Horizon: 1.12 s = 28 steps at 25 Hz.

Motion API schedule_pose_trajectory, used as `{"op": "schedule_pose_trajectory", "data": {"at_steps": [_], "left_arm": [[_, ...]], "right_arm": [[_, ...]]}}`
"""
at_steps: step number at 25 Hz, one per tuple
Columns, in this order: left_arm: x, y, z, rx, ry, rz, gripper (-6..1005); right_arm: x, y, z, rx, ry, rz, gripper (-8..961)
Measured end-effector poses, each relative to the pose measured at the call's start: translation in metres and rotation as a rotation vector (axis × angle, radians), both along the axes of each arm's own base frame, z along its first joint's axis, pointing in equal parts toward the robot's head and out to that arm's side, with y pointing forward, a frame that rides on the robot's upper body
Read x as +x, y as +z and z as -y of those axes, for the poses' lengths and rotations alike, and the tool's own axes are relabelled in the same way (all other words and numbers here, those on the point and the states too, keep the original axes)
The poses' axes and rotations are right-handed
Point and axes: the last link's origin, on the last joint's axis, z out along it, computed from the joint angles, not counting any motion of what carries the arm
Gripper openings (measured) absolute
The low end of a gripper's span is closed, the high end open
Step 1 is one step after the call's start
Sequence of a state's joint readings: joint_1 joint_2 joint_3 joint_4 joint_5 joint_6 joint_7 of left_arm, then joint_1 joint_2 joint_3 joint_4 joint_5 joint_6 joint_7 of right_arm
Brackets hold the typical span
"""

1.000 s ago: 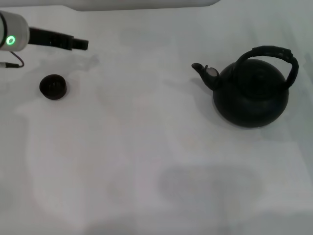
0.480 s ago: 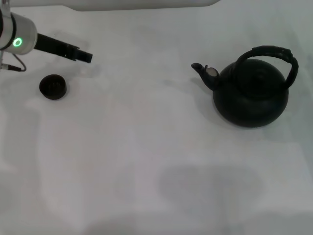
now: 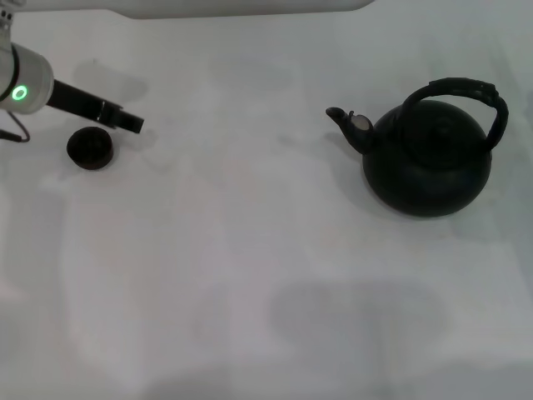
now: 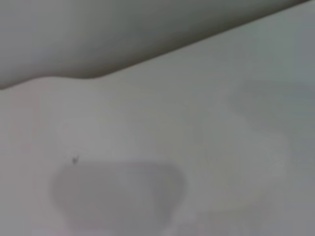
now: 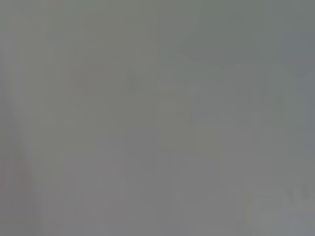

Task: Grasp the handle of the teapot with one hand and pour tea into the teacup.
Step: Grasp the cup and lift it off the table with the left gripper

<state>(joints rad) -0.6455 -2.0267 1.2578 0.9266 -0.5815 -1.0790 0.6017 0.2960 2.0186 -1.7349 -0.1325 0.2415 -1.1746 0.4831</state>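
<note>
Reaching in from the left edge of the head view, the left gripper (image 3: 133,123) hung just above and behind the teacup (image 3: 90,147), its dark tip pointing toward the middle of the white worktop (image 3: 250,250). From the side it looked like one thin black bar, so it could not be told whether the fingers were released or clenched; nothing was seen between them. A green light shone on the pale wrist housing behind it.

The teacup, small, round and dark, stood upright on the worktop near the left side, not touched by the gripper. The teapot (image 3: 426,162) stood well apart from it, on the right side, also upright, with its short spout turned toward the cup's side. The handle (image 3: 466,87) arched over the top of the pot, and no gripper was near it.

The right gripper was not in any view. The left wrist view showed only the pale worktop with a soft shadow on it, and the right wrist view showed only a plain grey field.
</note>
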Motion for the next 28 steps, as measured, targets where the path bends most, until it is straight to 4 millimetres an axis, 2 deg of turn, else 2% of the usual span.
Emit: {"op": "schedule_pose_trajectory", "data": {"at_steps": [9, 28], "left_arm": [[-0.009, 0.005, 0.002, 0.013, 0.037, -0.029, 741], [-0.011, 0.005, 0.012, -0.039, 0.065, -0.061, 736]], "right_arm": [[0.002, 0.002, 0.001, 0.016, -0.013, -0.014, 840], [0.003, 0.001, 0.002, 0.013, -0.021, -0.009, 840]]}}
